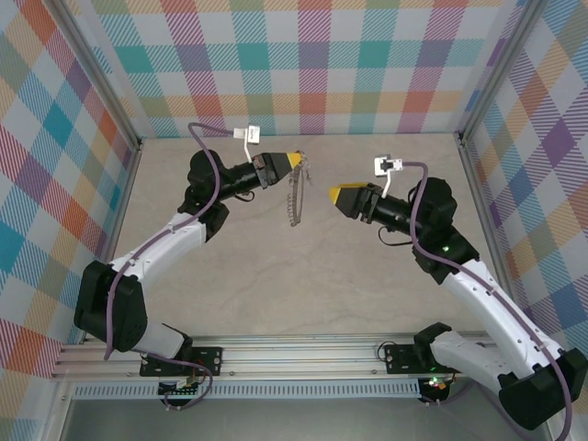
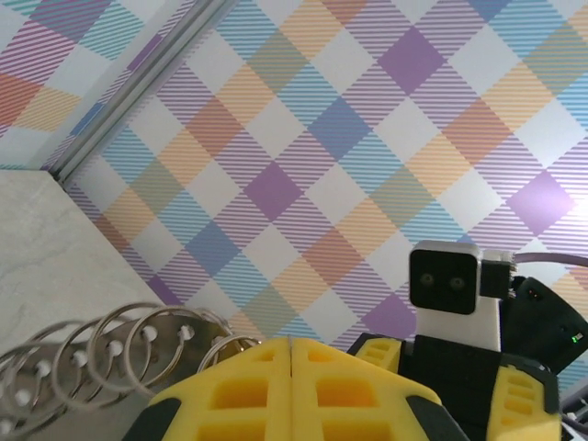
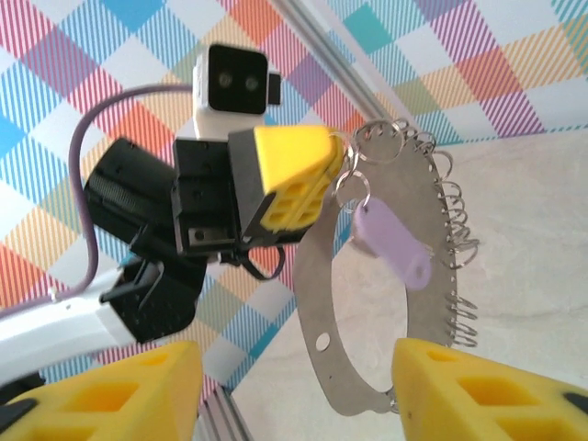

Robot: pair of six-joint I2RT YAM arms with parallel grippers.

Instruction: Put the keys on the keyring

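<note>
Pastel plaid walls point(image 1: 312, 55) box in a pale beige stone-look table point(image 1: 276, 285), w/ both arms reaching toward the centre-far area. Left gripper point(image 1: 295, 161), yellow fingers point(image 2: 239, 395) pressed together, pinches the top edge of the large thin silver-grey metal keyring point(image 1: 294, 202), a flat hoop w/ small wire loops along its outer rim. The hoop hangs down from that pinch, held up off the table approx. mid-scene, seen edge-on from above. From the right wrist cam the hoop point(image 3: 312, 303) faces the lens, and the tiny key point(image 3: 392, 244) w/ pale lilac head hangs from a small wire ring at the hoop's top, just beside the left gripper's fingertips, dangling across the hoop's opening; its metal blade can't be made out. Right gripper point(image 1: 338, 196) sits just right of the keyring, apart from it, jaws spread and holding nothing, its two yellow fingers point(image 3: 119, 395) either side of the hoop's lower part in its own cam.
</note>
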